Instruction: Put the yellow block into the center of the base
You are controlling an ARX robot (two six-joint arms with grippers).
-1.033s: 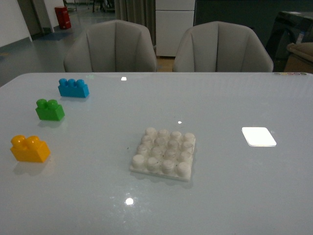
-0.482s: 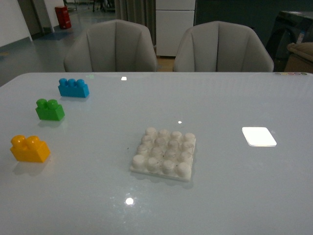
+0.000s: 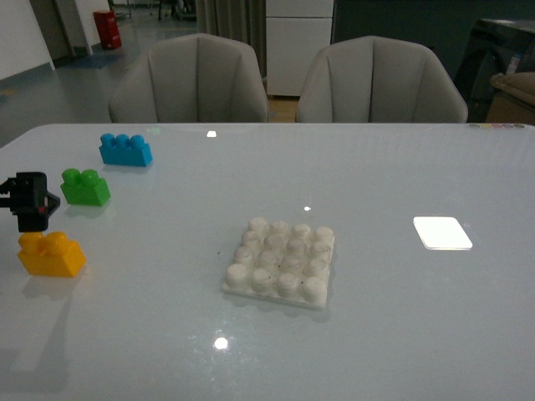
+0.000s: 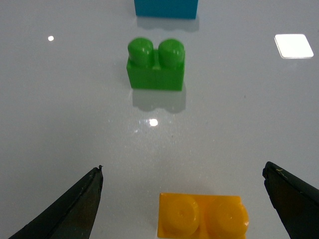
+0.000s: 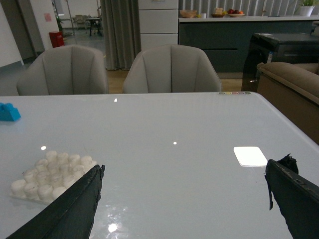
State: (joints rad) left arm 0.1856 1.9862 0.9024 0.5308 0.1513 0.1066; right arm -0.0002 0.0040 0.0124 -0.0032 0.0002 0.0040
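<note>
left gripper (image 4: pixel 183 169) released, just by yellow block (image 3: pixel 52 255), left edge | green brick (image 3: pixel 85 187) beyond | base (image 3: pixel 281 261) mid-frame, well apart | right gripper (image 5: pixel 185 165) released

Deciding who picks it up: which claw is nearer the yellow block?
Left. The left claw hovers open right by the yellow block; the right claw is well away, on the other side of the base.

Glossy pale table (image 3: pixel 401 167), yellow block (image 3: pixel 52 255), green brick (image 3: pixel 84 187), blue brick (image 3: pixel 125 150), studded base (image 3: pixel 281 261)
</note>
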